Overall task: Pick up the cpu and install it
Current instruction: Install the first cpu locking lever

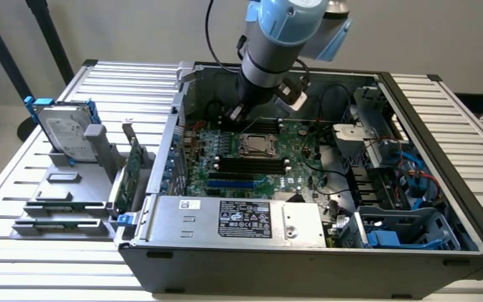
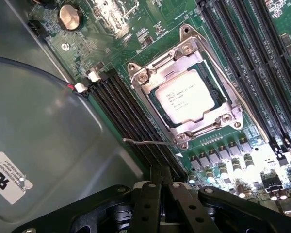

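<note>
The cpu lies flat in the motherboard socket, its silver top with printed text facing up, framed by the metal socket bracket. In the exterior view the cpu sits mid-board inside the open computer case. My gripper hovers above the board beside the socket, over the black memory slots, its fingers pressed together with nothing between them. In the exterior view the gripper hangs just behind the socket, toward the exterior view's left.
A silver hard drive with blue brackets stands in a grey rack at the exterior view's left, next to an expansion card. The power supply lines the case front. Blue cables and drive bays crowd the exterior view's right.
</note>
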`<act>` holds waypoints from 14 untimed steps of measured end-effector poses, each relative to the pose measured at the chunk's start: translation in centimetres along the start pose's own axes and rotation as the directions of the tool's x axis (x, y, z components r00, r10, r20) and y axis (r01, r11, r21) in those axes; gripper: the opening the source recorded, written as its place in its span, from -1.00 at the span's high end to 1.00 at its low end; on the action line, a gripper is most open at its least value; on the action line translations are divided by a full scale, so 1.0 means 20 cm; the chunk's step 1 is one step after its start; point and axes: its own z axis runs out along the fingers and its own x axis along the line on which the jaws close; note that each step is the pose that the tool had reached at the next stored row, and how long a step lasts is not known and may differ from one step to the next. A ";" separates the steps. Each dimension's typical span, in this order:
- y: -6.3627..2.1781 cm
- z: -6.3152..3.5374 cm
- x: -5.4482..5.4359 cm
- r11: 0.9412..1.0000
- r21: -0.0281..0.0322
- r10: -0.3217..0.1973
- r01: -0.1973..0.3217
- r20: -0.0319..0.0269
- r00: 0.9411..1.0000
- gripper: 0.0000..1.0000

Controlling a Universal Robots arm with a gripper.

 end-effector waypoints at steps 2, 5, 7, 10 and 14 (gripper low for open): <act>0.000 0.004 0.00 1.000 -0.007 -0.001 0.001 0.005 1.000 0.79; 0.000 0.012 -0.01 1.000 -0.020 -0.007 0.007 0.001 1.000 0.79; 0.000 0.021 -0.01 1.000 -0.029 -0.012 0.012 -0.004 1.000 0.79; -0.002 0.038 -0.02 0.999 -0.040 -0.019 0.018 -0.011 1.000 0.79; -0.003 0.062 -0.03 0.998 -0.055 -0.028 0.027 -0.019 0.999 0.79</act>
